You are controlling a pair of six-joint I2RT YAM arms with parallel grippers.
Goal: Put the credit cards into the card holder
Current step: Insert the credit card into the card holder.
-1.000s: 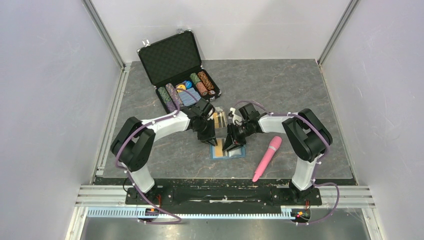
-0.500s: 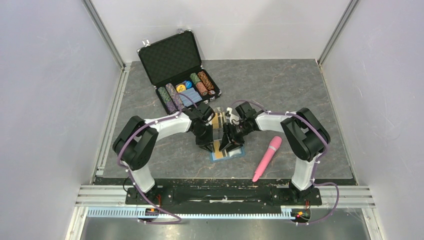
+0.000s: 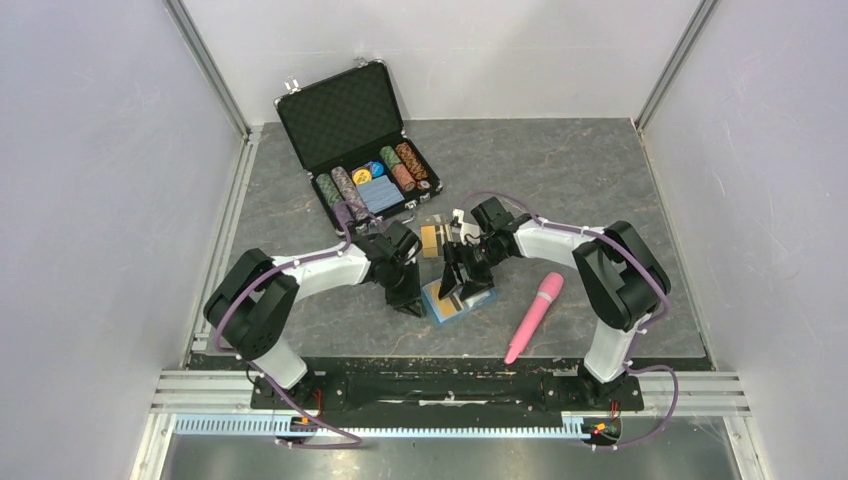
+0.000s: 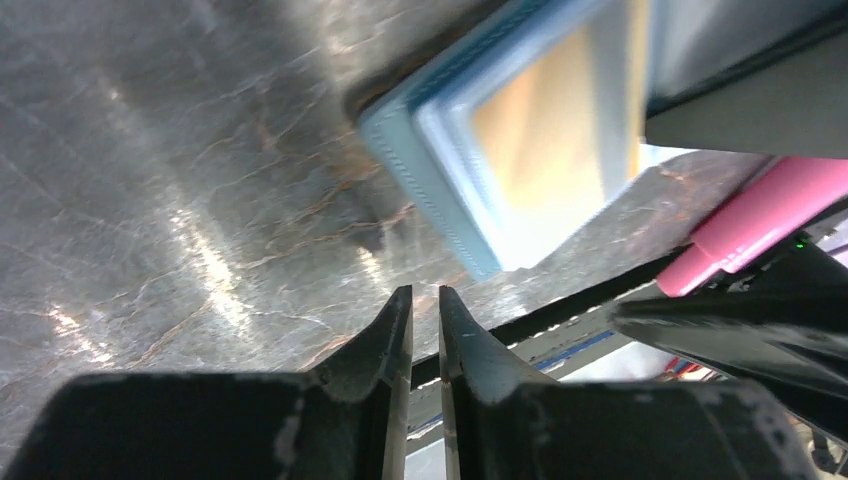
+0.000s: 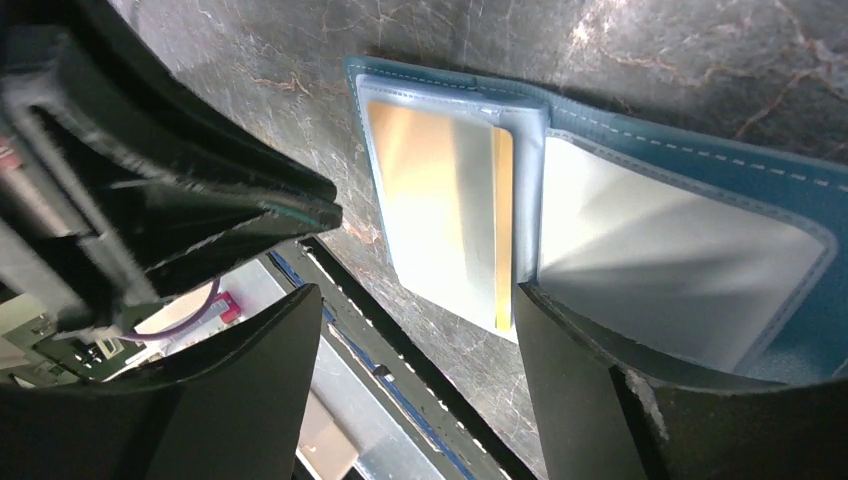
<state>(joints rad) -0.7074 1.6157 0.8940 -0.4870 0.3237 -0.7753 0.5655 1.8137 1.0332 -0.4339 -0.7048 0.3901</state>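
Since the earlier frame the left arm has drawn back toward the near-left and its tool has come clear of the card holder. Over the same interval the right tool has spread from a narrow setting to a wide one.

Far left, at the back of the worktop (image 3: 600,180): open chip briefcase (image 3: 345,120), not involved.

Left tool (image 4: 425,295): fingers nearly together with a thin slit between them and nothing in it. It hangs just beside the holder's left edge, apart from it.

Behind both tools: clear box (image 3: 434,238) with gold and dark contents, probably the remaining credit cards; too small to confirm.

Centre: card holder (image 5: 700,150) lies open on the worktop, pale sleeves upward. One gold card (image 5: 430,190) sits in the left sleeve, with a strip of its edge showing beside the fold. The right sleeve appears empty.

Right tool (image 5: 418,295): jaws stand wide and hold nothing, straddling the carded sleeve. Its right finger lies over the fold; contact cannot be confirmed.

Right: pink wand-shaped object (image 3: 534,316), well apart from the holder.

Handling assessment: the cards are judged light, stiff, thin and glossy. Lying flat they offer little purchase and are best taken across the long edges. The holder looks soft and light, so it is liable to slide or fold when a card is pushed in. One tool should pin an outer edge of the cover while the other feeds the sleeve mouth.
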